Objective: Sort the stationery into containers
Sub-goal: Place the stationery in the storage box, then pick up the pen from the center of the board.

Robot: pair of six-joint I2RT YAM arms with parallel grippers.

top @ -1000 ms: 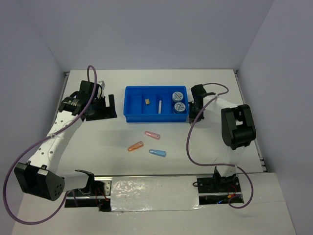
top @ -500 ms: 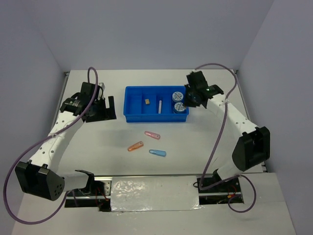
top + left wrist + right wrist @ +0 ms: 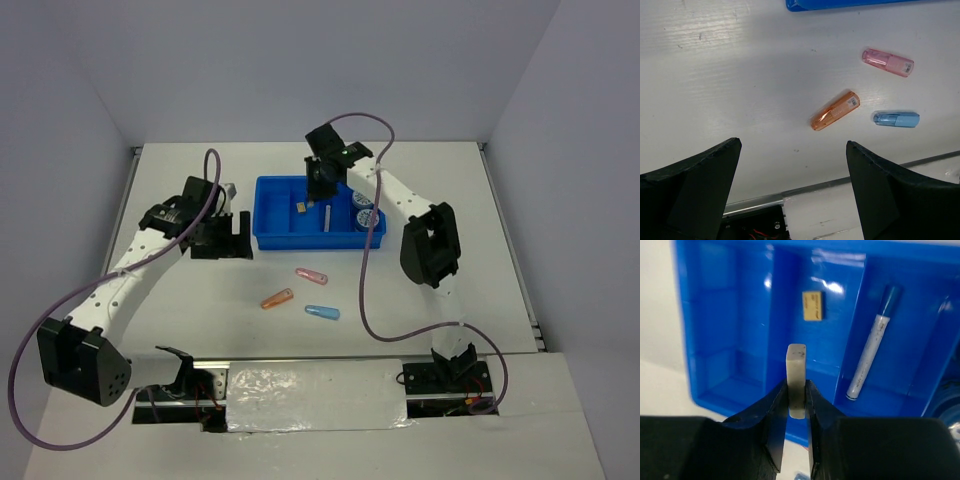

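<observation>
Caught mid-delivery in the sort. Had the whitish block [image 3: 796, 365] pinched upright in the right end effector [image 3: 796, 390], top end standing clear above the fingers. Hung over the blue tray [image 3: 715, 300], roughly above the near end of the second compartment from the left, with the tan block [image 3: 813, 305] lying flat on that compartment's floor farther in. Saw the pen [image 3: 871, 342] lengthwise in the third compartment and the two discs [image 3: 367, 216] in the fourth, partly hidden by the arm in the overhead view. Saw nothing in the leftmost compartment.

Judged the step in hand as dropping the whitish block in beside its tan fellow. Called next for a small descent, staying inside the dividers, then a spreading of the fingers. Risked a bounce or a tumble over the low wall toward the pen if let go from too high.

Kept the left end effector [image 3: 793, 144] spread wide, holding nothing, above the bench [image 3: 740, 65] just left of the tray. Left on the bench, near one another in front of the tray: the orange capsule [image 3: 835, 110], the pink capsule [image 3: 888, 62] and the blue capsule [image 3: 896, 119]. Reckoned these three the remaining work, probably for the left arm.
</observation>
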